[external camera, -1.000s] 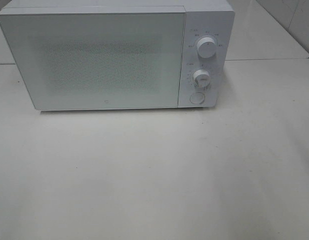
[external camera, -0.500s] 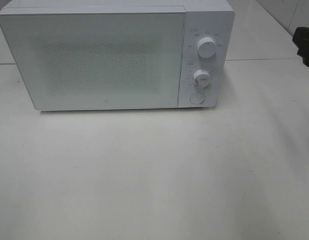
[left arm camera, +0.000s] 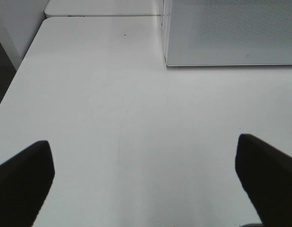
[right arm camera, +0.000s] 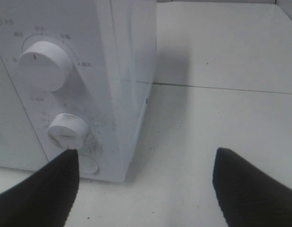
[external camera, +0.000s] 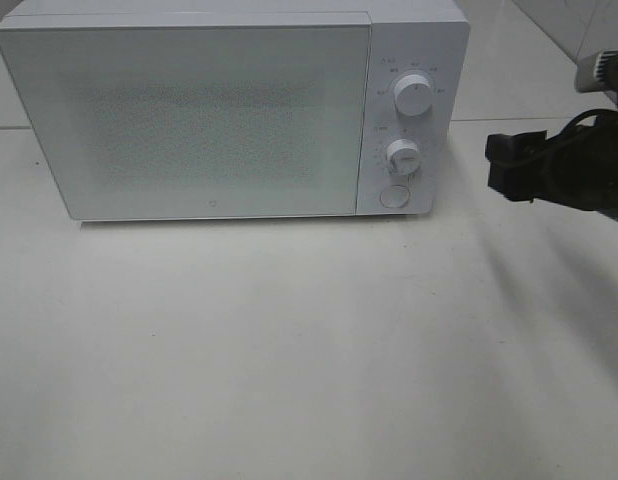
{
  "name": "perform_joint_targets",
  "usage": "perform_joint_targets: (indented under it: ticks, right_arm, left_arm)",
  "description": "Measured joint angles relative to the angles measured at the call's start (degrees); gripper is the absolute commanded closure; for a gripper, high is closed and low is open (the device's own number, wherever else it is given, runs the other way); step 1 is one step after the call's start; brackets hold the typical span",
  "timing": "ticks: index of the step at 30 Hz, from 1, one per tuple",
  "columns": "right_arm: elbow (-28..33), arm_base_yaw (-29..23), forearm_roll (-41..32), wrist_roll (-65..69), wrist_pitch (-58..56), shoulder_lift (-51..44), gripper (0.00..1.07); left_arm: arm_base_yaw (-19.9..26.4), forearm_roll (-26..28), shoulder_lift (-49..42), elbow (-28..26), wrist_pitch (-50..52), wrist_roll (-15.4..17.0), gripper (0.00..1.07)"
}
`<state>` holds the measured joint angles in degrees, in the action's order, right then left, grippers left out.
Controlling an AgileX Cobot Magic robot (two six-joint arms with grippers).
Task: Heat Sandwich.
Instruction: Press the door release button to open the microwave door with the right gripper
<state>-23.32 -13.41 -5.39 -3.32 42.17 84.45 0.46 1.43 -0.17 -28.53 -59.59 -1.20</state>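
change: right tool [external camera: 507, 166] has come in from the 3 o'clock edge, now near the microwave [external camera: 429, 60], level with its lower knob [external camera: 401, 154] | tools: right jaws apart, empty; left tool [left arm camera: 146, 189] spread wide over bare counter [external camera: 289, 350] | sandwich: not in view, door [external camera: 189, 120] shut | meaning: probably heading for the door button [external camera: 393, 196]

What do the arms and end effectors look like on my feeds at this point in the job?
The right arm is black, with a blocky black right end effector, a thin black cable looping over it and a grey cylindrical part higher up. The left end effector shows only two wedge-shaped matte black fingers. No markings are visible.
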Motion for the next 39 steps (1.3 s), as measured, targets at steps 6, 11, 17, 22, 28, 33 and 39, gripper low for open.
perform_joint_targets:
  ticks: [6, 11, 17, 22, 28, 33, 39]
  right_arm:
    - [-0.1, -9.1, -16.2, -9.8, 7.3, 4.9, 0.31]
    - [-0.1, -14.2, -23.9, -11.9, 13.1, 7.6, 0.31]
    - [-0.2, -21.4, -30.5, -12.8, 21.0, 12.8, 0.31]
    - [-0.9, -25.1, -35.2, -12.8, 22.2, 15.9, 0.31]
    - [-2.2, -27.7, -36.8, -12.7, 22.4, 18.3, 0.31]
    - [-2.3, -27.8, -38.0, -11.7, 22.5, 18.7, 0.31]
    - [-2.3, -27.8, -38.7, -8.8, 22.5, 18.7, 0.31]
  left_arm:
    - [0.0, 0.0, 0.0, 0.0, 0.0, 0.0, 0.06]
    - [0.0, 0.0, 0.0, 0.0, 0.0, 0.0, 0.06]
    - [0.0, 0.0, 0.0, 0.0, 0.0, 0.0, 0.06]
    - [0.0, 0.0, 0.0, 0.0, 0.0, 0.0, 0.06]
    - [0.0, 0.0, 0.0, 0.0, 0.0, 0.0, 0.06]
    - [0.0, 0.0, 0.0, 0.0, 0.0, 0.0, 0.06]
    - [0.0, 0.0, 0.0, 0.0, 0.0, 0.0, 0.06]
